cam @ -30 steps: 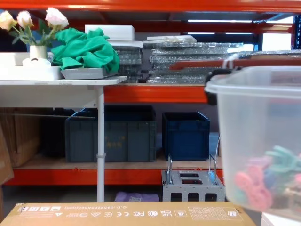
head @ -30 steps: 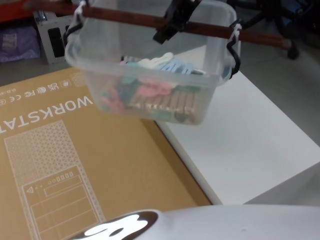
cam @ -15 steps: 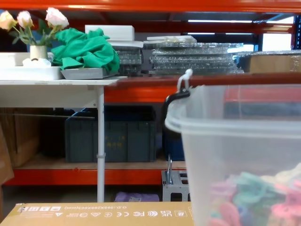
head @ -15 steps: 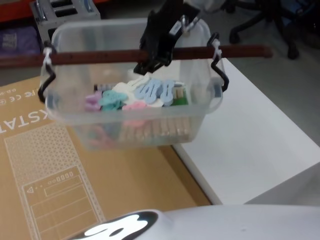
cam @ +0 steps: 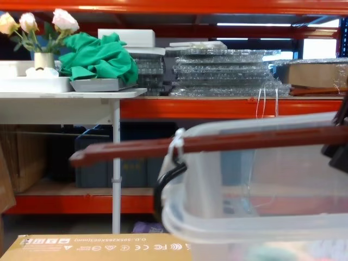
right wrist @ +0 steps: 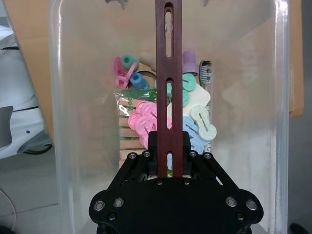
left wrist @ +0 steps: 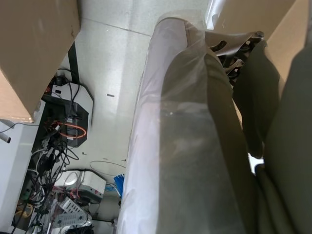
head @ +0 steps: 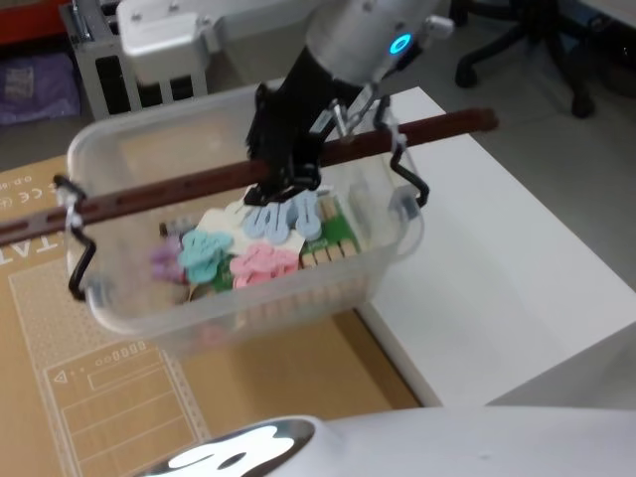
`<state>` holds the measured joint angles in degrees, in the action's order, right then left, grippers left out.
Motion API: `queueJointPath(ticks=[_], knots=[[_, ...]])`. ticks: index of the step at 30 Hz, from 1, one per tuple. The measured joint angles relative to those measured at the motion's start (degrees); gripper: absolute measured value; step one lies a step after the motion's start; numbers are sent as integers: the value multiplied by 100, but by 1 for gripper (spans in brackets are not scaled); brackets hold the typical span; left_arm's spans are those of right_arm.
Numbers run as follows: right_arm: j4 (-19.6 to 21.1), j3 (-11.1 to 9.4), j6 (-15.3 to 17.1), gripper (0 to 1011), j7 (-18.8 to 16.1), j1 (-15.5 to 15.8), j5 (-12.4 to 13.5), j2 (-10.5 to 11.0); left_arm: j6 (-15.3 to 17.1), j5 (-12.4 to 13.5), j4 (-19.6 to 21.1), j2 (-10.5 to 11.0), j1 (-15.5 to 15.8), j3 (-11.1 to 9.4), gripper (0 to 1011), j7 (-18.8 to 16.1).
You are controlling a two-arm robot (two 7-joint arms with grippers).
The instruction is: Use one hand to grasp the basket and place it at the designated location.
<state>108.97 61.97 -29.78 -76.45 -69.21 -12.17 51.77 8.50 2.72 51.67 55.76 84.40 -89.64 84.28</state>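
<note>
The right end effector (head: 283, 187) is clamped shut on the dark red bar (head: 149, 196) that spans the basket (head: 199, 323) as its handle. In the right wrist view the fingers (right wrist: 187, 148) press the bar (right wrist: 169, 73) from both sides near its middle. Black wire hooks (head: 407, 177) tie the bar to the basket's two ends.

I see the basket mostly over the cardboard box (head: 119, 407), with its right end over the left edge of the white desk (head: 497, 278). I cannot tell whether its base touches either one. It sits askew to the desk edge.

Pastel clips (head: 260, 263) and wooden pegs (head: 333, 253) lie inside. In the chest view the basket (cam: 261, 179) shows close at the right, and the bar (cam: 125, 151) slopes slightly.
</note>
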Motion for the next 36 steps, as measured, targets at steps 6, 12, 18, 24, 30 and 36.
queueJointPath(ticks=[6, 12, 18, 24, 30, 36], knots=[[-39, 142, -348, 234, 157, 31, -95, -99, 0, 0, -2, 0, 0, 0, 0, 0], [-157, 375, -864, 235, 348, 131, -283, -315, 0, 0, -1, 0, 0, 0, 0, 0], [-340, 546, -996, 234, 423, 165, -436, -510, 0, 0, -1, 0, 0, 0, 0, 0], [-602, 707, -1020, 234, 521, 181, -535, -742, 0, 0, -2, 0, 0, 0, 0, 0], [-843, 819, -960, 234, 607, 206, -583, -915, 0, 0, -1, 0, 0, 0, 0, 0], [-1074, 932, -869, 234, 688, 216, -613, -1079, 0, 0, -1, 0, 0, 0, 0, 0]])
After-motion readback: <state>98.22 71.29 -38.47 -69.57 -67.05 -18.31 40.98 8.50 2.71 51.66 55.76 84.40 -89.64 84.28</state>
